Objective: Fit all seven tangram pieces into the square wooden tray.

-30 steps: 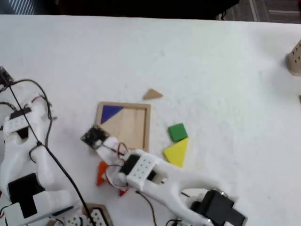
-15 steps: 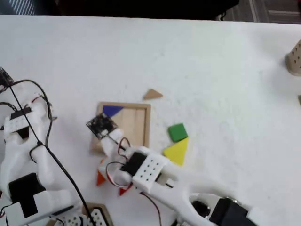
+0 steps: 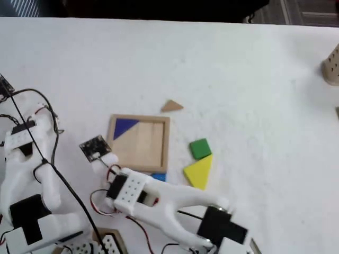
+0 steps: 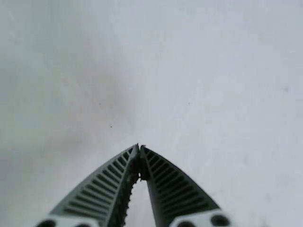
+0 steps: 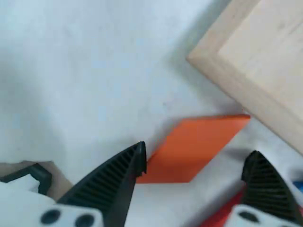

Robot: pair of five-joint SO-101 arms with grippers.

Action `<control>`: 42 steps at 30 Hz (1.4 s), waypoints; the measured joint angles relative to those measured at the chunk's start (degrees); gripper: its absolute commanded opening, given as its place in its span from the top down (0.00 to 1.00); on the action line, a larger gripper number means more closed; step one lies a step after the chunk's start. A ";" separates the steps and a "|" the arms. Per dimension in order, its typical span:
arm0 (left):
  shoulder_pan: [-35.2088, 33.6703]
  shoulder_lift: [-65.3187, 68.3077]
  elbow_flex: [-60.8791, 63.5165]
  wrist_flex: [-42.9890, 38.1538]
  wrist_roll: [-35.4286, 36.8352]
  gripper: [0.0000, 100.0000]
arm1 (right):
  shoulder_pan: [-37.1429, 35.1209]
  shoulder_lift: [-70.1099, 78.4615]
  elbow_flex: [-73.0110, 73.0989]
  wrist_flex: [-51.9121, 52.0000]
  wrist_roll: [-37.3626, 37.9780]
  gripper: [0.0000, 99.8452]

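I see blue triangular piece (image 3: 124, 126) in square wooden tray (image 3: 139, 117), far-left corner; green square block (image 3: 200, 148) and yellow triangular piece (image 3: 199, 171) right of tray.

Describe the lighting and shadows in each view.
High view: soft, even light on the white table, with no glare. Left wrist view: a dim, diffuse shadow patch lies on the table beyond the shut left hand. Right wrist view: the tray throws a soft shadow along its outer edge, and the orange piece is evenly lit.

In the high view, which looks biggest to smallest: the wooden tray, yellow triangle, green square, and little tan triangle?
Largest: square wooden tray.
Next: yellow triangle, then green square.
Smallest: small tan triangle.
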 measured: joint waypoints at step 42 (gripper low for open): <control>0.00 5.27 -3.08 0.00 -3.16 0.98 | 7.91 -12.92 -2.46 14.51 14.68 0.89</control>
